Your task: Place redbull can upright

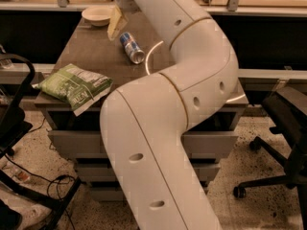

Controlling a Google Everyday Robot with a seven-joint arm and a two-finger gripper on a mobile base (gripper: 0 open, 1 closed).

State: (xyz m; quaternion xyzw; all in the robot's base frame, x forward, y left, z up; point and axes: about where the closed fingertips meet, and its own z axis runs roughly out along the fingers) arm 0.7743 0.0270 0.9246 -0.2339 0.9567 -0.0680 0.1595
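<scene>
The redbull can [132,47] lies on its side on the dark table [91,56], its silver top pointing toward the near right. It is blue and silver. My gripper [115,24] hangs just above and to the left of the can's far end, between the can and a white bowl. Nothing shows in its grasp. My big white arm reaches in from the lower middle of the view and covers the table's right half.
A white bowl [97,15] sits at the table's far left corner. A green snack bag [74,86] overhangs the near left edge. A bright ring of light [152,51] marks the tabletop. An office chair [283,143] stands at the right, a dark frame [19,128] at the left.
</scene>
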